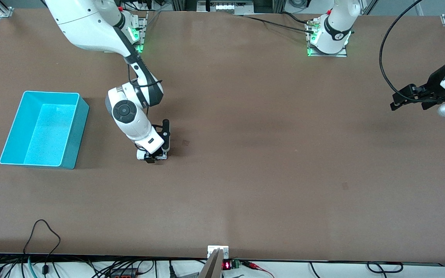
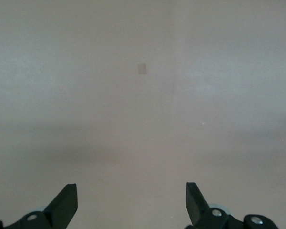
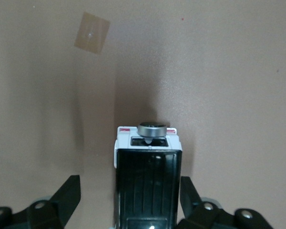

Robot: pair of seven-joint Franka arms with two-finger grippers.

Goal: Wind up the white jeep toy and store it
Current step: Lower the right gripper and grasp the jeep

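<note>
One white jeep toy [image 3: 148, 183] stands on the table [image 1: 269, 181], and the right gripper [image 1: 157, 156] is down around it with one finger on each side, one apart from it, the other at its side. Beside it, toward the right arm's end, one teal bin [image 1: 73, 148] stands with nothing between them. The left gripper [image 1: 408, 101] waits with fingers wide apart over the left arm's end; no readable writing shows.

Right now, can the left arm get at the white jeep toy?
Probably not. The right gripper already straddles the white jeep toy, a finger on each side, while the left gripper hangs open over the table's other end.
</note>
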